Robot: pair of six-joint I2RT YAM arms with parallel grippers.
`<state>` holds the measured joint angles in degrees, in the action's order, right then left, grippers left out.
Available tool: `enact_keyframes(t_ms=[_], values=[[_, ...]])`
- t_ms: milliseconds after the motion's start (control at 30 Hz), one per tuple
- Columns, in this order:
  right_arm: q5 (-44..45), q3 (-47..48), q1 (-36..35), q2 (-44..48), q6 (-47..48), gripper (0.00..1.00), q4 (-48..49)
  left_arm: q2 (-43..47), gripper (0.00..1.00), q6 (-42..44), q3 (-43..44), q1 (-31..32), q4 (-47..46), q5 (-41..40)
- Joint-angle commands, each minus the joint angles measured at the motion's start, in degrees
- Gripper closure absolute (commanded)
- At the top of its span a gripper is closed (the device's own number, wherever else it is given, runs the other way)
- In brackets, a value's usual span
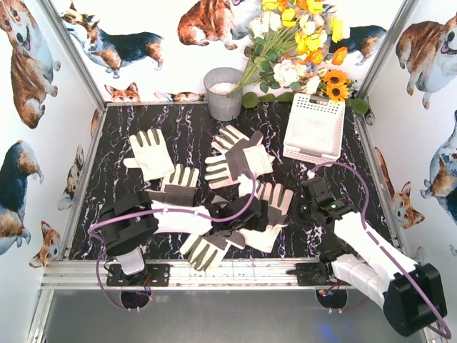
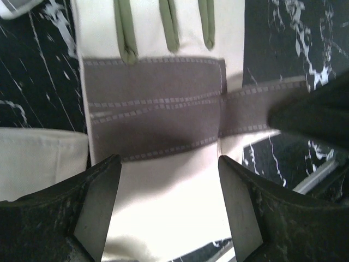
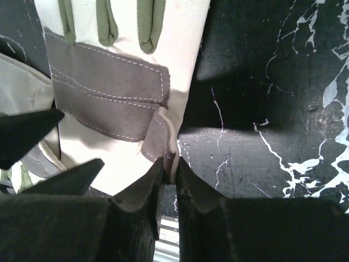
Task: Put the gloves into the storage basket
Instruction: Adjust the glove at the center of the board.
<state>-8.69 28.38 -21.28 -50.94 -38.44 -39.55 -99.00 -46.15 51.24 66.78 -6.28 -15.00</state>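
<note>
**Top view:** I see cream gloves with grey-brown patches strewn over the black marbled table. The white perforated basket sits at the far right, with a grey bucket and flowers along the back. The left arm hides part of the pile.
**Left wrist:** the left gripper stands released over the stitched near glove; a dark blur cuts into the right edge.
**Right wrist:** the right gripper is clenched on a fold of the pinched glove
</note>
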Motion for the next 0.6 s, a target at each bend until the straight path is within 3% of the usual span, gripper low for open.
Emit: enact_keyframes(t_ms=[0, 433, 567], values=[[0.80, 3.01, -0.18, -3.07, 4.49, 0.88, 6.03, 2.41, 0.34, -1.54, -2.55, 3.08, -0.98, -0.41], [-18.43, 5.07, -0.65, -18.53, 13.97, 0.85, 20.44, 8.29, 0.38, -16.60, -6.49, 15.29, 8.72, -16.06], [-18.03, 7.33, -1.88, -21.78, 16.06, 0.86, 19.57, 10.40, 0.38, -17.55, -5.83, 16.45, 11.02, -17.52]])
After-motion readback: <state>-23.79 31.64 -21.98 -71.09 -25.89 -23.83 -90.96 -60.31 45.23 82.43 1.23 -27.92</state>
